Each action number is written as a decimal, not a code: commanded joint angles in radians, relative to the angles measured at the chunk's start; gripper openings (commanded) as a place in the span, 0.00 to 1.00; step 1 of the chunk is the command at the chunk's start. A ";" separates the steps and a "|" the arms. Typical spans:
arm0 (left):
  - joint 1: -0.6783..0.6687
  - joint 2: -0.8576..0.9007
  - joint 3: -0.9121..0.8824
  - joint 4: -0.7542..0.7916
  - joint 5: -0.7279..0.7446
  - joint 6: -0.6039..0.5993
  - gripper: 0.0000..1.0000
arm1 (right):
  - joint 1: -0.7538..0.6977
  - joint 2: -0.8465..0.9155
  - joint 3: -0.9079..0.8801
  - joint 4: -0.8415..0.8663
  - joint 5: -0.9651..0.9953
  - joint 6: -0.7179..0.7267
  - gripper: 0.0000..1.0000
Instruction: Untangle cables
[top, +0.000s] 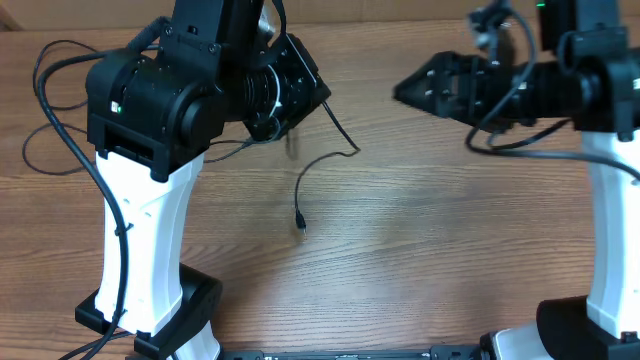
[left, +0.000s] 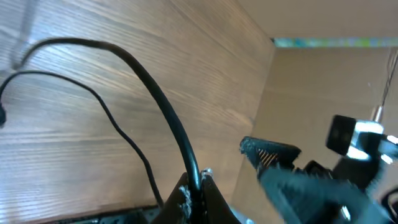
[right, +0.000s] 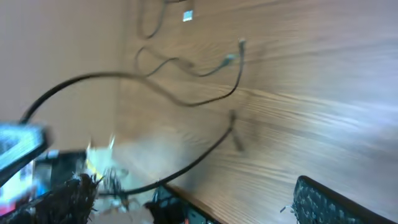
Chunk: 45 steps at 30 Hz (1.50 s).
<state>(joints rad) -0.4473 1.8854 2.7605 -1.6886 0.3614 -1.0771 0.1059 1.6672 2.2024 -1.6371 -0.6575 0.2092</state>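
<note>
A thin black cable (top: 300, 190) runs from my left gripper (top: 318, 98) past a bend, then down to its plug tip (top: 301, 226) on the wooden table. In the left wrist view my left gripper (left: 198, 190) is shut on a black cable (left: 155, 93), and a second thinner strand (left: 106, 112) lies beside it. My right gripper (top: 400, 92) hovers to the right of the left one, open and empty. In the right wrist view its fingers (right: 189, 196) are wide apart. More strands with silvery plug tips (right: 231, 59) lie beyond.
Thin black loops (top: 45, 150) lie at the table's far left behind the left arm's white base (top: 150, 260). The right arm's base (top: 610, 260) stands at the right edge. Bare wood (top: 450, 230) lies between the bases.
</note>
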 joint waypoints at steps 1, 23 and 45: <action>0.004 -0.019 0.003 -0.001 -0.003 0.014 0.04 | -0.063 -0.005 -0.002 -0.044 0.081 0.003 1.00; 0.276 -0.048 -0.063 -0.001 -0.195 0.237 0.04 | -0.107 -0.005 -0.004 -0.056 0.283 0.000 1.00; 0.292 -0.373 -0.260 -0.001 -0.145 0.715 0.05 | -0.107 -0.005 -0.004 -0.056 0.283 0.000 1.00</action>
<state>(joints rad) -0.1555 1.5406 2.5664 -1.6894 0.2420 -0.4416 0.0013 1.6672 2.2024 -1.6958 -0.3847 0.2092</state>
